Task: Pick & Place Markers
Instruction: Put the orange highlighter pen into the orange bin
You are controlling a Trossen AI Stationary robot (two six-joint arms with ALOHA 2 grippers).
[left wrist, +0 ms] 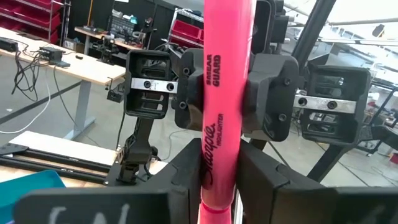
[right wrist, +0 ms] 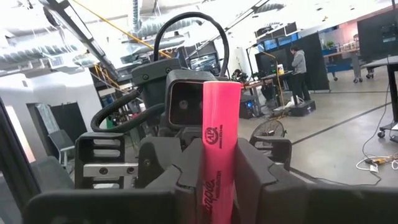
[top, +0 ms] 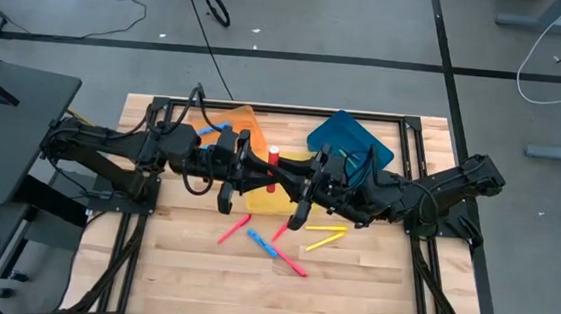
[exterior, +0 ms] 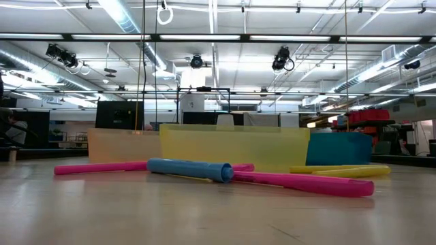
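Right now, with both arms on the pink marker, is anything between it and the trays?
Nothing visible. The pink marker stands upright in both grippers, left and right, above the yellow tray; the orange tray and the blue tray lie beside it.

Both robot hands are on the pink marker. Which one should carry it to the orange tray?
Left, probably. The orange tray lies on the left arm's side of the table. The left gripper clamps the pink marker together with the right gripper, which would have to reach across.
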